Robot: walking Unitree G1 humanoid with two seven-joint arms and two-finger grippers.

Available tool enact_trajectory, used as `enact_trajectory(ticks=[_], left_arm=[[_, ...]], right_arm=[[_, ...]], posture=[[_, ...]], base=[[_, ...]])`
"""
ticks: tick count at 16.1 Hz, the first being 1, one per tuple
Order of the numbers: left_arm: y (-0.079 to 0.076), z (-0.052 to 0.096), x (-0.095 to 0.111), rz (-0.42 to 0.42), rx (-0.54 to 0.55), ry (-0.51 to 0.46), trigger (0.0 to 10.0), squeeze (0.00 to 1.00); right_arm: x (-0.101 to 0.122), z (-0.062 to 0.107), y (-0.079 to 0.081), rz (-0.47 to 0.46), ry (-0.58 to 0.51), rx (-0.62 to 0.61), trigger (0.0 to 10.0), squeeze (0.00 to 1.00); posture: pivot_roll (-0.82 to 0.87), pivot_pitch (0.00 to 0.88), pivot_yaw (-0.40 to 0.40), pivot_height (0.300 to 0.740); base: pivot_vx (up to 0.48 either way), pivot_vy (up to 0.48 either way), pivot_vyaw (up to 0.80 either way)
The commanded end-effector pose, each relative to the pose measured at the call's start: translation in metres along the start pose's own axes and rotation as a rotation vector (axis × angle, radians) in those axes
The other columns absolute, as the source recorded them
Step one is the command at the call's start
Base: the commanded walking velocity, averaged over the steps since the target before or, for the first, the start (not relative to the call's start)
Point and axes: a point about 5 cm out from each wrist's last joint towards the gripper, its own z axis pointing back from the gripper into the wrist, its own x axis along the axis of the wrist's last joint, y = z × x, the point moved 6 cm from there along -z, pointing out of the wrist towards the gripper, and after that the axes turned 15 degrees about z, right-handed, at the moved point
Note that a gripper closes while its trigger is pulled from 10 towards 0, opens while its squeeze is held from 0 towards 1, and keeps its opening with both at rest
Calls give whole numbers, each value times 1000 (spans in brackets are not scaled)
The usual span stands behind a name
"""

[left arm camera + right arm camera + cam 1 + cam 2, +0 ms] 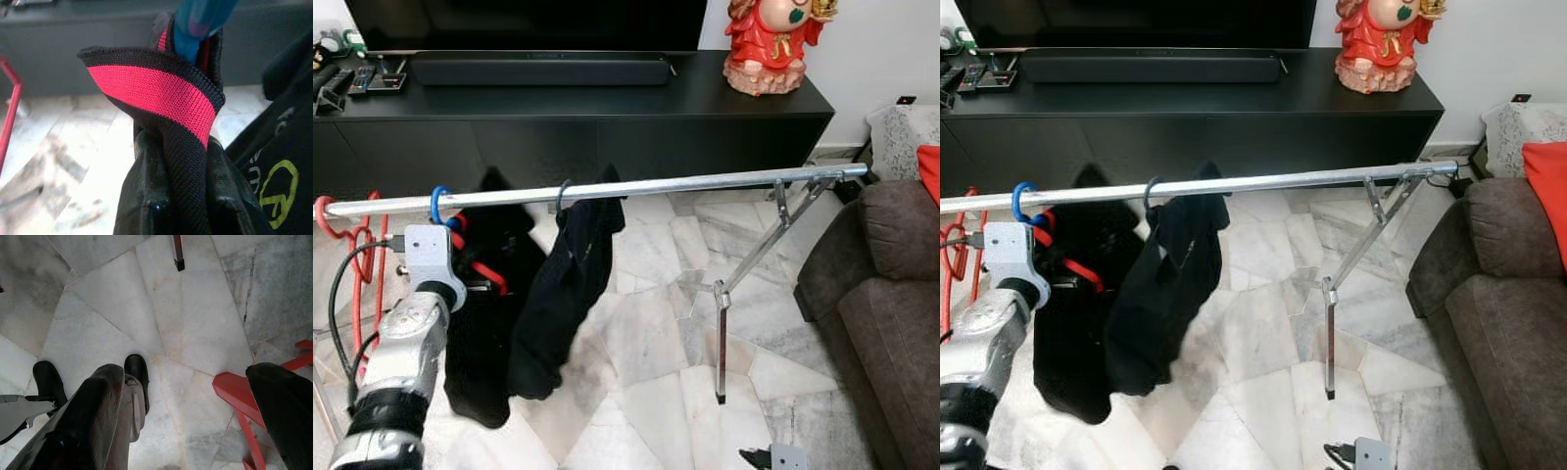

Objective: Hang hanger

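Note:
A metal rail (705, 183) runs across in front of me. A blue hanger's hook (438, 204) sits over the rail near its left end, carrying a black garment with red stripes (475, 323). My left arm (411, 323) reaches up just below that hook. In the left wrist view my left gripper (178, 147) is shut on the garment's black and red ribbed band (156, 90), with the blue hanger (195, 22) right above. A second hook (563, 193) holds another black garment (563, 284). My right gripper (188, 372) hangs low and open over the floor.
Red hangers (352, 235) hang at the rail's left end. The rack's folding leg (720, 333) stands on the marble floor. Behind are a black TV console (578, 117) and a red figurine (769, 44). A brown sofa (886, 294) lies to the right.

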Motion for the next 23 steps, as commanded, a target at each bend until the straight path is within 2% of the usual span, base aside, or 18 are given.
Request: enact_trajectory(ticks=[1, 2, 3, 5, 6, 7, 9, 14, 17, 23], left_arm=[[-6, -7, 3, 29, 16, 14, 10000, 0], [-7, -8, 0, 25, 19, 32, 10000, 0], [-10, -12, -10, 4, 26, 98, 10000, 0], [-11, -14, -22, -27, 36, 169, 10000, 0], [-7, -10, -35, -44, 54, 224, 10000, 0], [-5, -8, -39, -44, 64, 238, 10000, 0], [6, 2, -47, -33, 115, 240, 10000, 0], [47, 36, -45, -11, 291, 178, 10000, 0], [65, 52, -38, -19, 368, 160, 10000, 0], [69, 75, -36, -58, 376, 191, 10000, 0]], right_arm=[[-12, 2, 1, 1, 35, 2, 10000, 0], [-12, 2, 1, 2, 38, 3, 10000, 0], [-12, 2, 2, 4, 41, 6, 10000, 0], [-12, 1, 2, 5, 41, 9, 10000, 0], [-13, 2, 3, 3, 44, 11, 10000, 0], [-14, 2, 3, 2, 44, 11, 10000, 0], [-16, 2, 3, 2, 49, 13, 10000, 0], [-19, 3, 3, 12, 55, 15, 10000, 0], [-19, 3, 2, 19, 57, 14, 10000, 0], [-20, 3, -1, 22, 59, 9, 10000, 0]], posture=[[-27, 215, -37, 740], [-27, 215, -37, 740], [-25, 211, -38, 740], [-27, 210, -37, 740], [-27, 210, -36, 740], [-27, 210, -36, 740], [-24, 213, -37, 740], [-21, 206, -39, 740], [-17, 202, -42, 740], [-19, 209, -45, 740]], base=[[0, 0, 0], [0, 0, 0], [0, 0, 0], [0, 0, 0], [0, 0, 0], [0, 0, 0], [0, 0, 0], [0, 0, 0], [0, 0, 0], [0, 0, 0]])
